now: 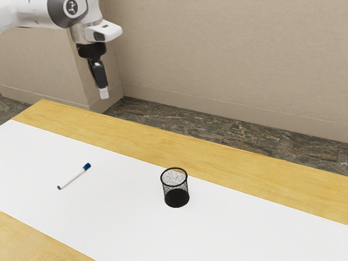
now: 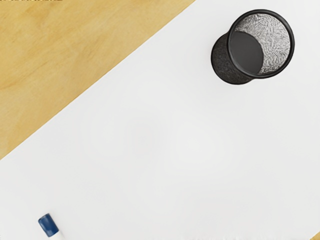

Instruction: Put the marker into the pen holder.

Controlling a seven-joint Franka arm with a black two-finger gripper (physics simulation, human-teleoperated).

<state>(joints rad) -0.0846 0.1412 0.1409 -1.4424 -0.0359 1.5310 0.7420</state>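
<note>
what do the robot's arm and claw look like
The arm is white with smooth, rounded segments. Its round dark-grey cap bears a pale marking. The white housing near the wrist has a small dark patch. The claw is black and slim, ending in a whitish tip.

bright, even light — only faint shadows

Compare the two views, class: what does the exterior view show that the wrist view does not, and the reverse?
The exterior view adds the arm, the gripper, the wall and the marker's full length. The wrist view adds a steep look down into the pen holder. Both share the pen holder, the marker's blue cap, the white strip and the wood tabletop.
</note>
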